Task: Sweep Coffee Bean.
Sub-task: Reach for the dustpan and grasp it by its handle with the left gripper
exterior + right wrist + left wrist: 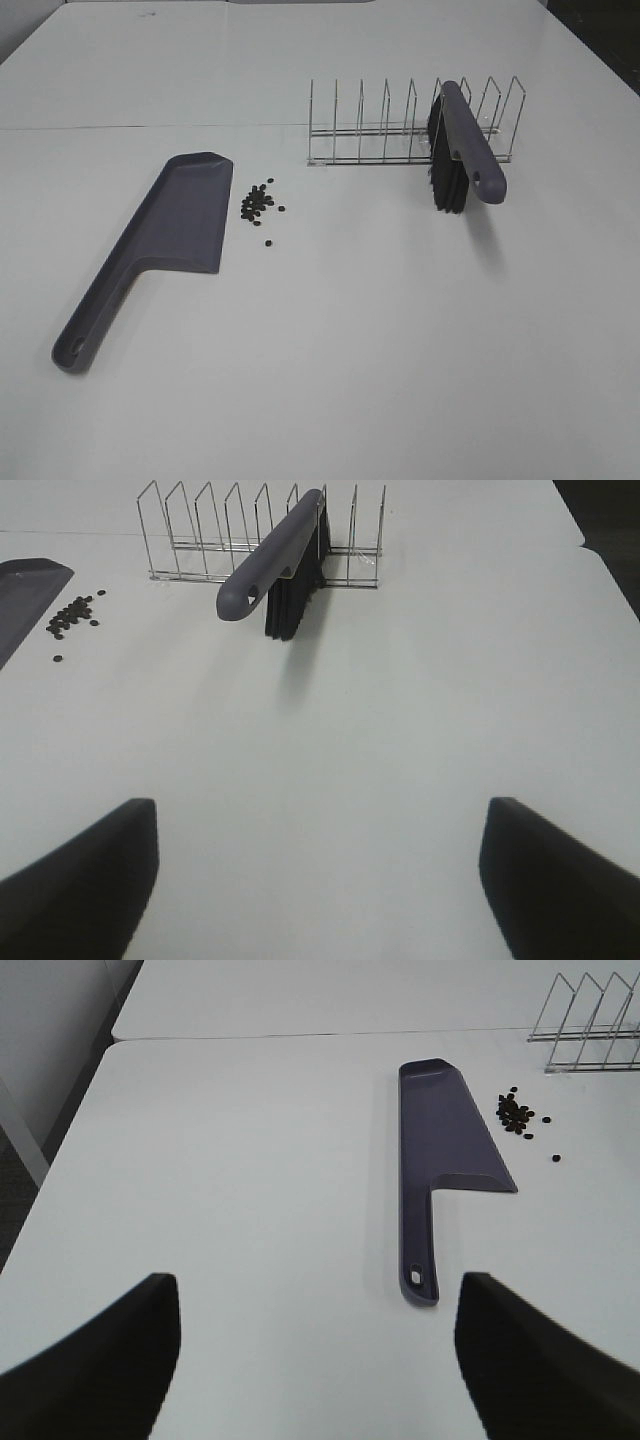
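Note:
Several tiny dark coffee beans [258,203] lie in a small cluster on the white table, just right of the grey-purple dustpan [160,240], which lies flat with its handle toward the front. They also show in the left wrist view [516,1117] beside the dustpan [440,1150], and in the right wrist view [72,613]. A grey-purple brush [468,155] with black bristles leans in the wire rack [400,125]; it shows in the right wrist view [275,555]. My left gripper [318,1360] and right gripper [320,880] are open, empty and well short of these things.
The wire rack [240,535] stands at the back right of the table. The table edge and floor show at one side of the left wrist view [40,1130]. A seam between two tabletops runs across the back [150,128].

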You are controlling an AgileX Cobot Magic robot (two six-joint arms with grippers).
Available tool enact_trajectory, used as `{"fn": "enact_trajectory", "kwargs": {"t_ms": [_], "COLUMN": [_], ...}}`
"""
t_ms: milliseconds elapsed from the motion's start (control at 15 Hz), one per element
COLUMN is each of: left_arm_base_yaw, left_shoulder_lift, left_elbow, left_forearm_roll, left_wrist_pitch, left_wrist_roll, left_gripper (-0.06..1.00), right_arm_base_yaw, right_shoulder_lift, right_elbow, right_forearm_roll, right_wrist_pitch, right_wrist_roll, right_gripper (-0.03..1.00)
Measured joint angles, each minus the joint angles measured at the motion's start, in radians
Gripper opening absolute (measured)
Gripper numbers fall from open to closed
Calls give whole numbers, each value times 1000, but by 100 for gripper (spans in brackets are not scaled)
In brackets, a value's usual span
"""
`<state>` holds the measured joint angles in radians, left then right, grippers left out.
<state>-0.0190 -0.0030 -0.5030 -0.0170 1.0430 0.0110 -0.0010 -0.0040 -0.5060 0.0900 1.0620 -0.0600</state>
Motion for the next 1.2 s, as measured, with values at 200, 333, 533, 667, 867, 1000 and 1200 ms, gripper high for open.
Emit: {"fn": "enact_trajectory", "kwargs": {"t_ms": [200, 333, 533, 667, 867, 1000, 1200], "left_arm_base_yaw": [0, 0, 0, 0, 0, 0, 0], "left_shoulder_lift": [0, 0, 0, 0, 0, 0, 0], "left_elbow": [0, 0, 0, 0, 0, 0, 0], "left_forearm_roll": [0, 0, 0, 0, 0, 0, 0], "left_wrist_pitch": [0, 0, 0, 0, 0, 0, 0], "left_wrist_roll": [0, 0, 0, 0, 0, 0, 0], "left_gripper": [72, 72, 72, 72, 72, 72, 72], "right_arm_base_yaw": [0, 0, 0, 0, 0, 0, 0], "right_shoulder_lift": [0, 0, 0, 0, 0, 0, 0], "right_elbow": [0, 0, 0, 0, 0, 0, 0], "right_forearm_roll": [0, 0, 0, 0, 0, 0, 0], "right_wrist_pitch": [0, 0, 0, 0, 0, 0, 0], "right_wrist_roll": [0, 0, 0, 0, 0, 0, 0], "right_gripper": [77, 77, 77, 77, 77, 77, 77]}}
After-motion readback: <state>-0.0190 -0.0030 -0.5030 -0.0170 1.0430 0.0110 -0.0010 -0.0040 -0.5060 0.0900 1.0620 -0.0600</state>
